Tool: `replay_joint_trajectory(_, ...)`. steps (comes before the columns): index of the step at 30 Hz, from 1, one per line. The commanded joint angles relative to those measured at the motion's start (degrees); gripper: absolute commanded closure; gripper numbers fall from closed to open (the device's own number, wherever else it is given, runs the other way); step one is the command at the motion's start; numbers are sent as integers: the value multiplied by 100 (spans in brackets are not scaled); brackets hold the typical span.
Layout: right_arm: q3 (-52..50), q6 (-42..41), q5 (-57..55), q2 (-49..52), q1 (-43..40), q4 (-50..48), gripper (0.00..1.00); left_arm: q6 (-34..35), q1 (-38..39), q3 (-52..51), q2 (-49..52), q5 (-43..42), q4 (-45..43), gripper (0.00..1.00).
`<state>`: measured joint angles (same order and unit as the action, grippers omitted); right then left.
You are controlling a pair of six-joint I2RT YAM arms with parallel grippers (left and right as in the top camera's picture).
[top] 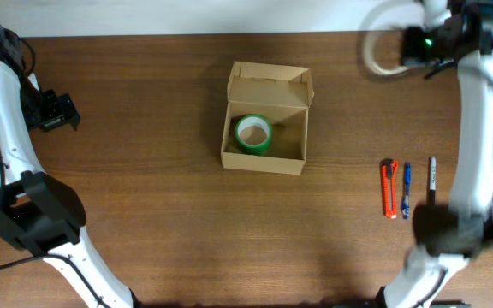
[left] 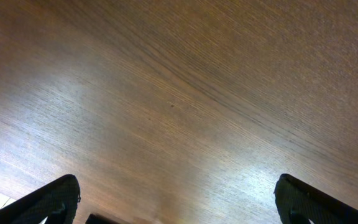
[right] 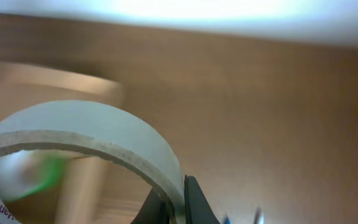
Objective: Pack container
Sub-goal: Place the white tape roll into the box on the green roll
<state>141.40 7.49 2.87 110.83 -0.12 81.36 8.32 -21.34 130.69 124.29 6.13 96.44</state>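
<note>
Judging the packing partly done, I note the container (top: 266,120) mid-table, lid open, with a green tape roll (top: 252,134) inside; my right gripper (right: 178,202) is clamped on a white tape roll (right: 104,127), my left gripper (left: 179,208) hangs spread wide over bare table (left: 185,93), and the orange cutter (top: 389,188), blue pen (top: 406,190) and black pen (top: 432,181) are not yet packed.

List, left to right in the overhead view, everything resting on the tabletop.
cardboard box, with a green tape roll inside → orange utility knife → blue pen → black pen
</note>
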Motion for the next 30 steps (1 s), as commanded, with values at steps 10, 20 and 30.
replay_joint_trajectory(10,-166,1353,-789,577,3088,1036,96,-92,-20,-22,26,-37,2,0)
replay_joint_trajectory(20,-170,1303,-732,2334,2850,52,97,-92,-20,-22,26,-37,2,0)
replay_joint_trajectory(30,-170,942,-459,2684,2747,-391,96,-92,-20,-22,26,-37,2,0)
